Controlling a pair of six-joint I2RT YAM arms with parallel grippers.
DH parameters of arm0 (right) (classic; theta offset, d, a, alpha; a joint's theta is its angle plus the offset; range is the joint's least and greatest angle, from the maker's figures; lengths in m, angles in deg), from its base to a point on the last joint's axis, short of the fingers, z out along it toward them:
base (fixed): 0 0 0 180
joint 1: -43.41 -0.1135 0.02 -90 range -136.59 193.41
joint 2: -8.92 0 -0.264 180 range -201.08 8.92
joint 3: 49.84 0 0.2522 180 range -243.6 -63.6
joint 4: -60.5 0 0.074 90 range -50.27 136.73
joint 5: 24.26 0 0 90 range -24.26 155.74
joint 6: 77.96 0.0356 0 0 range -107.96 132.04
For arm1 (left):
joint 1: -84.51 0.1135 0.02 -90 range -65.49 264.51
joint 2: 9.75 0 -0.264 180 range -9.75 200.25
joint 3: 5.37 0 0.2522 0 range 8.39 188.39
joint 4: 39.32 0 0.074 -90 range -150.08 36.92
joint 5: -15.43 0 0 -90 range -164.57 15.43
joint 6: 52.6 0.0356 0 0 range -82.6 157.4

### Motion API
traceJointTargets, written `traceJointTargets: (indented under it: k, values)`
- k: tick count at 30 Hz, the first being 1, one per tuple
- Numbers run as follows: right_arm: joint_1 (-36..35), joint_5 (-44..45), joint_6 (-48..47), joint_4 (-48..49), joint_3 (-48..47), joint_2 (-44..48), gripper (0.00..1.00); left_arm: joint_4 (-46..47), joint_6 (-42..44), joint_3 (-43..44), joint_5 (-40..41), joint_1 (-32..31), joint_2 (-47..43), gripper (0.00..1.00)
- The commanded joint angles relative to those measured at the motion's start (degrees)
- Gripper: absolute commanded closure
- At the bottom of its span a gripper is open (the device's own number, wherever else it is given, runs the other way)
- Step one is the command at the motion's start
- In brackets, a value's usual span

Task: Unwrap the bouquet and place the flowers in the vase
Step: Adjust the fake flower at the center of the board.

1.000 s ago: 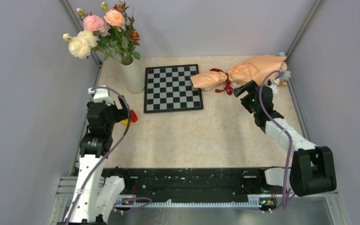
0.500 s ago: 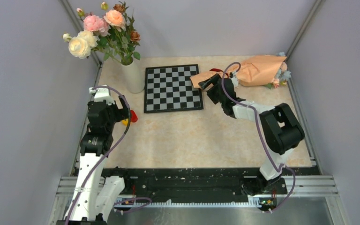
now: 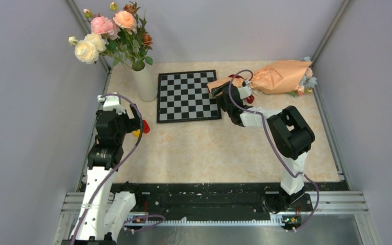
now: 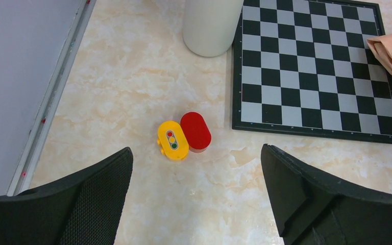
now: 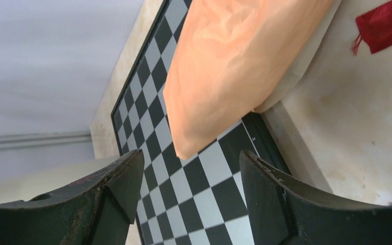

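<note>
The bouquet (image 3: 278, 75), a peach-orange paper cone tied with a dark red ribbon (image 3: 249, 97), lies at the back right. Its narrow end rests on the chessboard (image 3: 188, 95), and small flowers (image 3: 304, 87) poke out of the wide end by the right wall. My right gripper (image 5: 191, 163) is partly open and closing at the paper's narrow end. The white vase (image 3: 144, 81) stands at the back left with large roses in it. My left gripper (image 4: 196, 194) hangs open over bare table, with the vase base (image 4: 212, 25) ahead of it.
A yellow traffic-light block (image 4: 172, 140) and a red block (image 4: 195, 131) lie side by side between my left gripper and the chessboard (image 4: 316, 66). Grey walls close in the table on the left, back and right.
My right arm has swung left from the bouquet's wide part to its narrow end over the chessboard, and its jaws have narrowed a little. The left arm has not moved.
</note>
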Motion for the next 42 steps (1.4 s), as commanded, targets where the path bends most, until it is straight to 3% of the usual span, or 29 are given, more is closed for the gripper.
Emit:
traceJointTargets:
  k: [1,6,14,21,23,28,29,35,42]
  values:
    - [-0.6,6.4,0.9,2.3,-4.4,-2.3,0.32,2.5,0.1,-0.3,-1.0,0.1,-0.4,0.01]
    - [-0.9,8.4,2.0,1.6,-6.1,-4.4,0.42,2.6,0.2,-0.4,-0.8,-0.2,-0.7,0.01]
    - [-1.3,9.6,2.8,2.3,-8.4,-7.7,0.44,2.4,0.2,-0.3,-0.1,-1.2,-1.1,0.01]
    - [-1.3,11.2,1.6,2.3,-9.3,-8.9,0.54,2.3,0.3,-0.3,0.4,-1.6,-1.1,0.01]
    - [-1.3,12.0,1.0,2.5,-9.1,-8.6,0.62,2.3,0.3,-0.3,0.5,-1.6,-1.0,0.01]
    - [-1.3,12.1,-1.0,3.9,-7.2,-6.5,0.97,2.3,0.3,-0.3,0.7,-1.6,-1.1,0.01]
    - [-1.3,12.1,-1.5,4.1,-6.6,-5.8,1.0,2.3,0.4,-0.4,0.8,-1.6,-1.1,0.01]
    - [-1.3,7.4,-3.8,7.5,1.4,1.3,1.0,2.1,0.3,-0.2,1.2,-1.6,-1.5,0.01]
    - [-1.3,3.0,-9.6,4.9,14.7,15.2,1.0,2.0,0.2,-0.1,1.0,-1.6,-1.8,0.01]
